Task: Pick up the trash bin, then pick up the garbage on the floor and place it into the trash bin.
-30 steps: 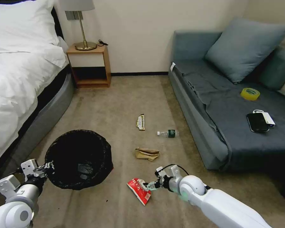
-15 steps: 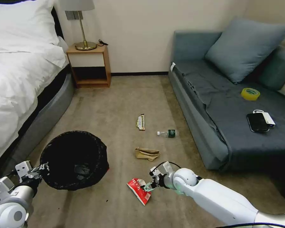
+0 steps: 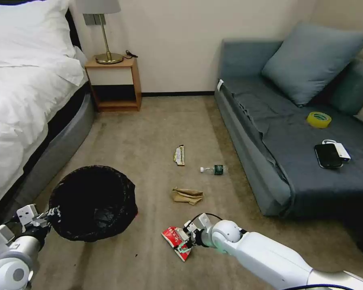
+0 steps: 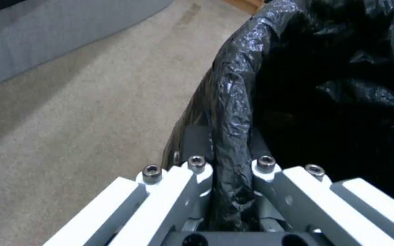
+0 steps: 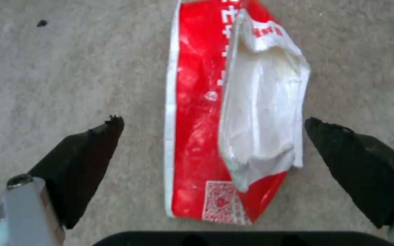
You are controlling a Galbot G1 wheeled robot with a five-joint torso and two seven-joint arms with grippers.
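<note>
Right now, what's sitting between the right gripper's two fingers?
The red-white snack wrapper lies flat on the carpet between the open right gripper's fingers, untouched, seen in the right wrist view.

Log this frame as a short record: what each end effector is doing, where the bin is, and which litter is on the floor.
left end effector: shut on the rim of the round black-bagged trash bin, beside the bed
right end effector: open, fingers either side of the red-white snack wrapper on the carpet
floor litter: crumpled brown paper bag, clear bottle with green label, long gold-green bar wrapper
litter in bin: cannot tell
</note>
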